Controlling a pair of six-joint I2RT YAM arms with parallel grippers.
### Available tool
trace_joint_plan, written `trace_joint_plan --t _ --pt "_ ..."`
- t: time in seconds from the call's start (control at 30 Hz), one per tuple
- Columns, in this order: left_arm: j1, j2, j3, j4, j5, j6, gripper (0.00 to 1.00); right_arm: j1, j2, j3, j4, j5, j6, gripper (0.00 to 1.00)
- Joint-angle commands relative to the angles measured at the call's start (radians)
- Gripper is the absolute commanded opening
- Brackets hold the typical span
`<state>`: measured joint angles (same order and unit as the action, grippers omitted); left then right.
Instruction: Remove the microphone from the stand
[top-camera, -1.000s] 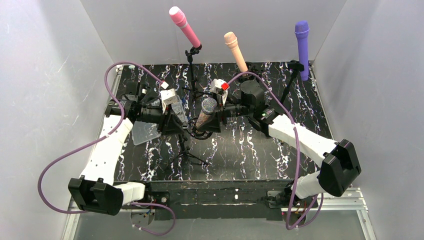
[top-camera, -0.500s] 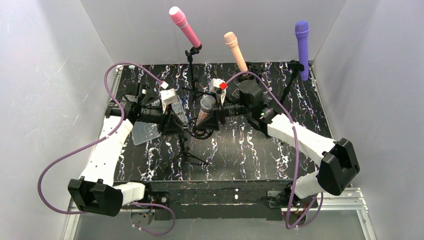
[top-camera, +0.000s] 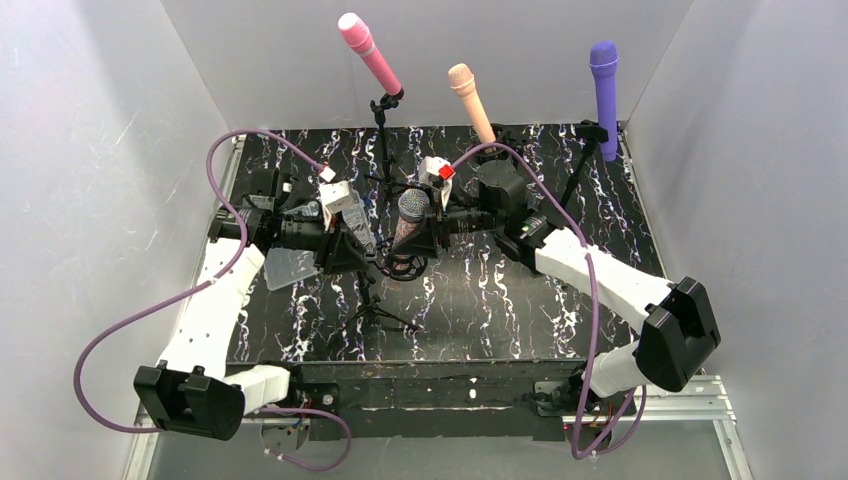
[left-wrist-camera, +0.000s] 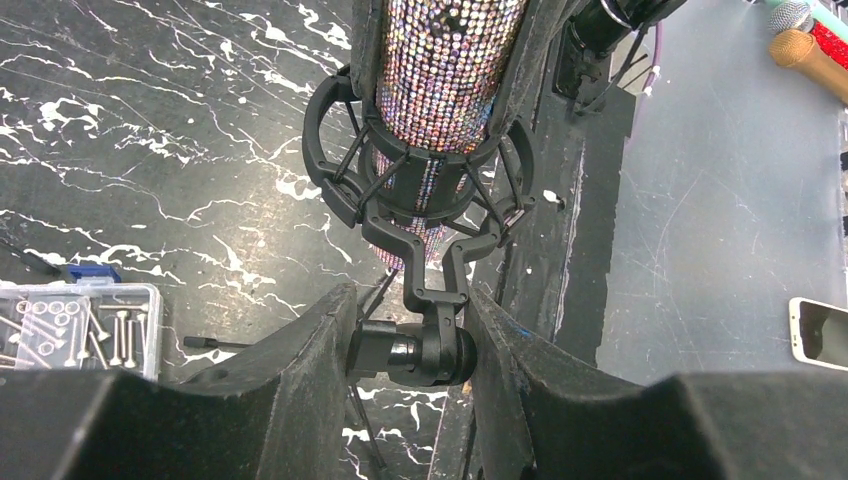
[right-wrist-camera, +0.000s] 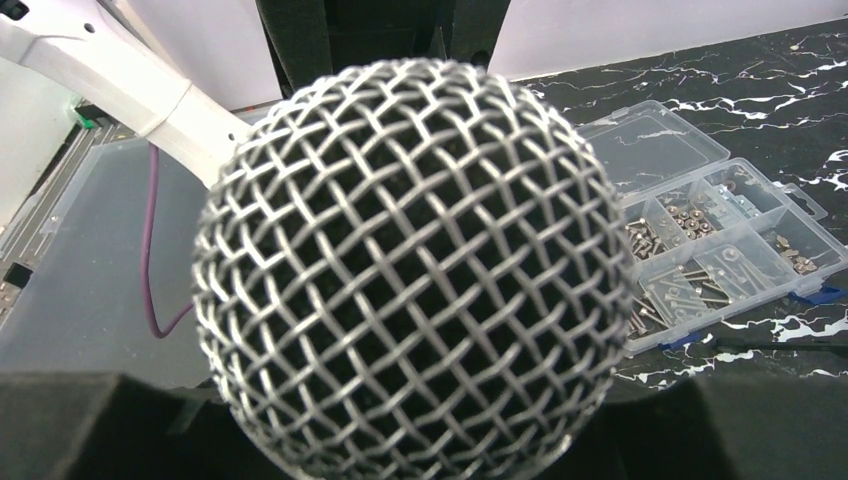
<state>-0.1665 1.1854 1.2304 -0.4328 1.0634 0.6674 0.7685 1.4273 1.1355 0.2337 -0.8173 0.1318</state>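
A glittery microphone (top-camera: 408, 222) with a silver mesh head (right-wrist-camera: 415, 270) sits in the black shock-mount ring (left-wrist-camera: 420, 190) of a small tripod stand (top-camera: 375, 310) at mid-table. My left gripper (top-camera: 362, 250) is shut on the stand's black swivel joint (left-wrist-camera: 420, 350), one finger (left-wrist-camera: 290, 380) on each side of it. My right gripper (top-camera: 428, 235) is shut on the microphone's sparkly body (left-wrist-camera: 440, 70) above the ring. In the right wrist view the mesh head hides most of its fingers (right-wrist-camera: 740, 420).
Pink (top-camera: 368, 52), peach (top-camera: 471, 100) and purple (top-camera: 604, 85) microphones stand on their own stands along the back. A clear box of screws (top-camera: 290, 265) lies left of the stand and shows in both wrist views (right-wrist-camera: 700, 250) (left-wrist-camera: 70, 325). White walls enclose the table.
The microphone's head has shifted slightly up and away in the top view with my right gripper. My left gripper keeps its hold on the stand joint.
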Motion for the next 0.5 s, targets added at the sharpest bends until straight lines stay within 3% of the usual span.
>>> trace_joint_plan --t 0.0,0.47 --pt "-0.010 -0.018 -0.042 -0.096 0.004 0.004 0.00 0.005 -0.055 0.051 -0.024 -0.002 -0.013 0.01" --pt "-0.024 -0.011 -0.034 -0.102 -0.063 0.026 0.00 0.003 -0.064 0.258 -0.266 0.073 -0.065 0.01"
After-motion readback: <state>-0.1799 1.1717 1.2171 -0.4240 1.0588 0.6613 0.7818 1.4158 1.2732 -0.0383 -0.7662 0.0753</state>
